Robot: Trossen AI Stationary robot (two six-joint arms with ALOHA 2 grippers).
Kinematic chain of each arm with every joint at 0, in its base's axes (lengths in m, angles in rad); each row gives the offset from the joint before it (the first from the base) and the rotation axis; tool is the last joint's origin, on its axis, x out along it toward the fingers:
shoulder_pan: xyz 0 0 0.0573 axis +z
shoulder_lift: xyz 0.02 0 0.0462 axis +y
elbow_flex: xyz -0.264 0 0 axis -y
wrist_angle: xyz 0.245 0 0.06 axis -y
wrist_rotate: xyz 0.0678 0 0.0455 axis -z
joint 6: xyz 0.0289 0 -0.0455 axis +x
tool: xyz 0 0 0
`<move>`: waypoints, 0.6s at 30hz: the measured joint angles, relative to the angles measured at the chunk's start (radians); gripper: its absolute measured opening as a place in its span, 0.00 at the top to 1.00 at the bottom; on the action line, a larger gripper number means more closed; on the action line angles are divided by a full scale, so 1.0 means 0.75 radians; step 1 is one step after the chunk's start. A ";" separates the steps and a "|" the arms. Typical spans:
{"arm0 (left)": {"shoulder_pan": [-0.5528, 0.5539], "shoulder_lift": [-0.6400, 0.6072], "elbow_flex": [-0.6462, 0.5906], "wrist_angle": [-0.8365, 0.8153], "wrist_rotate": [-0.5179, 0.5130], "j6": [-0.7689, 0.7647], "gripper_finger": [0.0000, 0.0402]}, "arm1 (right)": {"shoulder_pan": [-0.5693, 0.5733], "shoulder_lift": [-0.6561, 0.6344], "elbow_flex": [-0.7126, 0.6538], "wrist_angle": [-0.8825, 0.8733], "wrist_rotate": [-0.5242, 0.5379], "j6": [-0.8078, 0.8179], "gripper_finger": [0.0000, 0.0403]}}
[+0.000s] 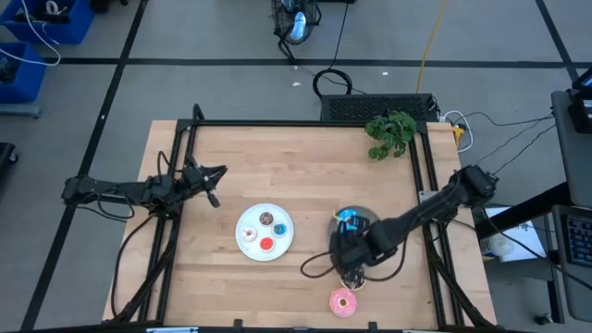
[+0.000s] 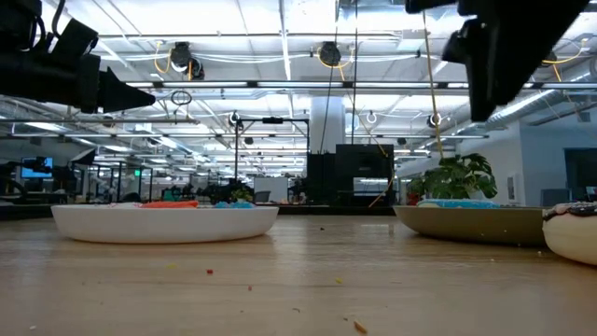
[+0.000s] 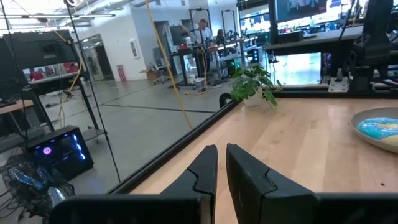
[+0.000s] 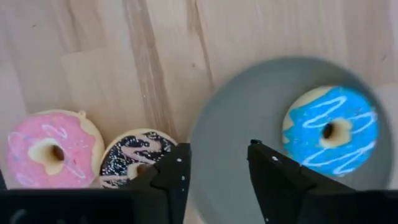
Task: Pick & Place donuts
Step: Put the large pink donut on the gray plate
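Note:
A white plate (image 1: 244, 242) holds the four tiny donuts: brown (image 1: 266, 219), white, red (image 1: 266, 244) and blue (image 1: 278, 229). The larger blue donut (image 4: 329, 127) lies flat in the grey plate (image 4: 249, 124). The pink donut (image 4: 46, 149) and the dark brown drizzled donut (image 4: 134, 155) lie side by side on the table just off that plate. My right gripper (image 4: 217, 177) is open and hovers above the grey plate's rim, between the dark donut and the blue one. My left gripper (image 3: 221, 171) is shut, raised over the table's left part (image 1: 213, 176).
A small green plant (image 1: 390, 134) stands at the table's far right corner. A dark frame runs along the table's far, left and right edges. Bare wood lies between the plates and the far edge. In the low view the dark donut sits nearest, right of the grey plate (image 2: 466, 222).

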 joint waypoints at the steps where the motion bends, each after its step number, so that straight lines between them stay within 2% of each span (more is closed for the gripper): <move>1: 0.000 0.000 0.000 0.001 0.000 0.000 0.90 | 0.007 0.016 0.000 0.001 -0.001 0.032 0.66; 5: 0.000 0.000 0.000 0.000 0.000 0.003 0.90 | 0.051 0.072 0.000 -0.014 -0.007 0.065 0.73; 14: 0.000 0.000 0.000 0.000 0.000 0.003 0.90 | 0.079 0.094 -0.001 0.013 -0.197 0.055 0.84; 18: 0.000 0.000 0.000 0.000 0.000 0.002 0.90 | 0.125 0.098 -0.001 0.175 -0.202 -0.039 0.88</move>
